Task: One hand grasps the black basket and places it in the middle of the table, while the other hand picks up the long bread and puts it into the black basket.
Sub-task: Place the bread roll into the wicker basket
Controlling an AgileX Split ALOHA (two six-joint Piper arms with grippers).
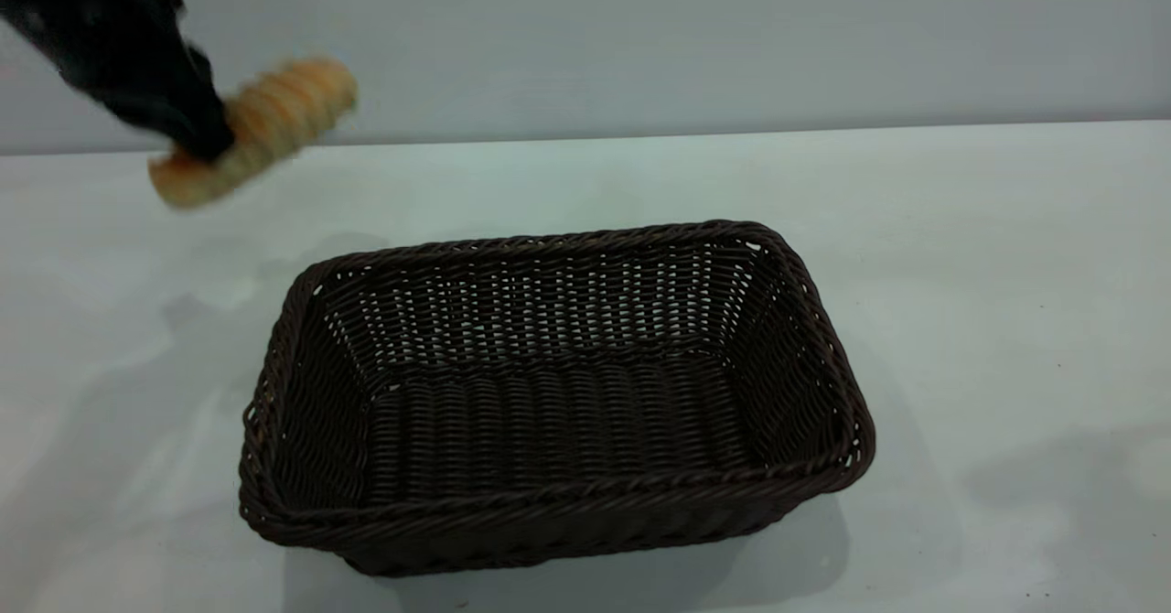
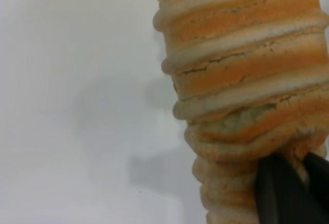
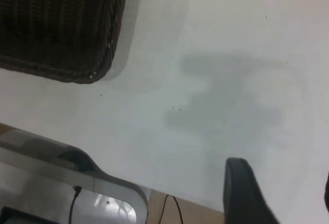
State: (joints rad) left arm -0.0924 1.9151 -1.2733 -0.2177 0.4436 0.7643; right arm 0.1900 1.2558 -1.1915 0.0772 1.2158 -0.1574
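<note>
The black basket stands upright and empty in the middle of the white table. My left gripper is shut on the long bread and holds it in the air at the upper left, beyond and left of the basket's far left corner. In the left wrist view the bread fills the right half of the frame, with black fingertips pinching its side. My right gripper is out of the exterior view; its wrist view shows it open and empty above bare table, with a basket corner farther off.
A grey wall rises behind the table's far edge. The right wrist view shows the table's edge, a grey stand and a cable below it. Bare tabletop lies on both sides of the basket.
</note>
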